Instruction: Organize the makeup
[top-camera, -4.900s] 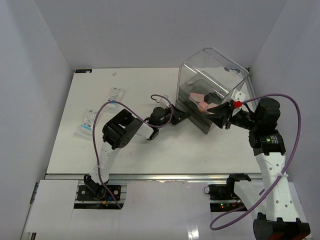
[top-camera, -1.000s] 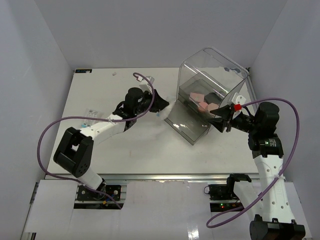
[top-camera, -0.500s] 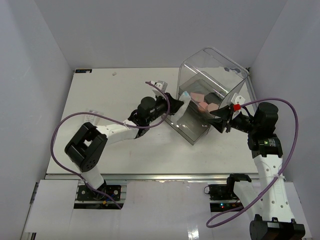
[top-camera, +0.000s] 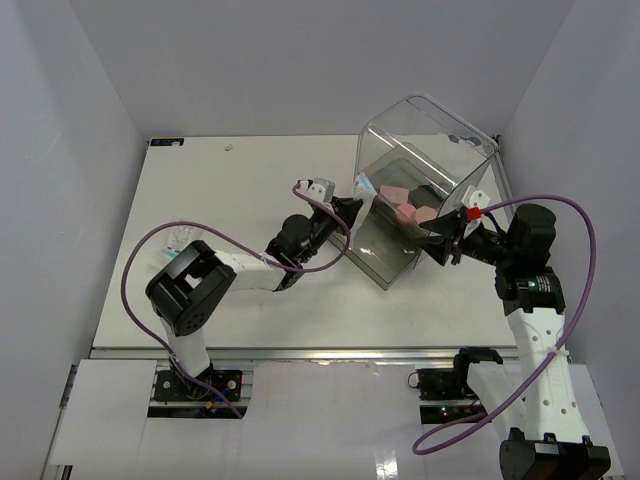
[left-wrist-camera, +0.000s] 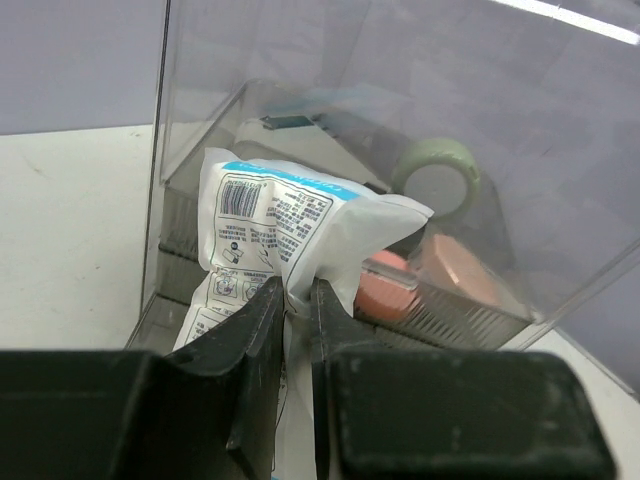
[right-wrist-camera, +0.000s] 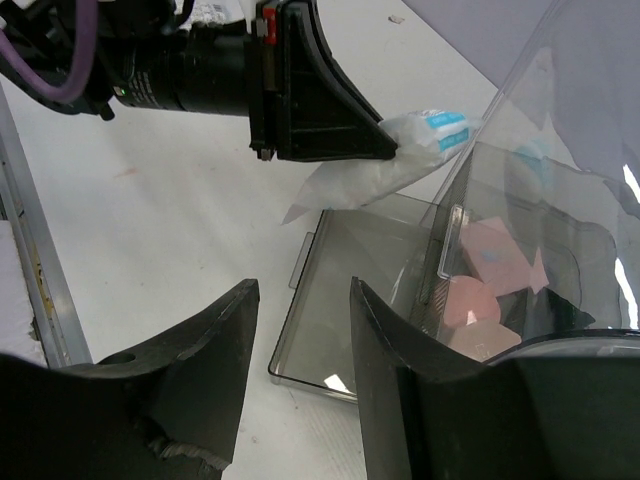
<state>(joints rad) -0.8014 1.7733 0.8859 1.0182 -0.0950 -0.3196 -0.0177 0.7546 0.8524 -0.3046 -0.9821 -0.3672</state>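
Note:
My left gripper (left-wrist-camera: 298, 295) is shut on a flat white printed packet (left-wrist-camera: 280, 220) and holds it at the open front of the large clear box (top-camera: 430, 130). The top view shows this gripper (top-camera: 358, 196) and the packet (top-camera: 364, 185) at the box's left front corner. Inside the box lie pink sponge blocks (top-camera: 410, 205), a round pink compact (left-wrist-camera: 385, 285) and a pale green roll of tape. My right gripper (right-wrist-camera: 305, 290) is open and empty, beside the box's right front (top-camera: 443, 243). Its view shows the packet (right-wrist-camera: 400, 160) and pink items (right-wrist-camera: 475, 300).
The box's smoky clear drawer (right-wrist-camera: 350, 290) is pulled out flat on the white table (top-camera: 220, 200), below my right gripper's jaws. The box is tilted back near the right wall. A metal rail (right-wrist-camera: 30, 270) runs along the table's near edge.

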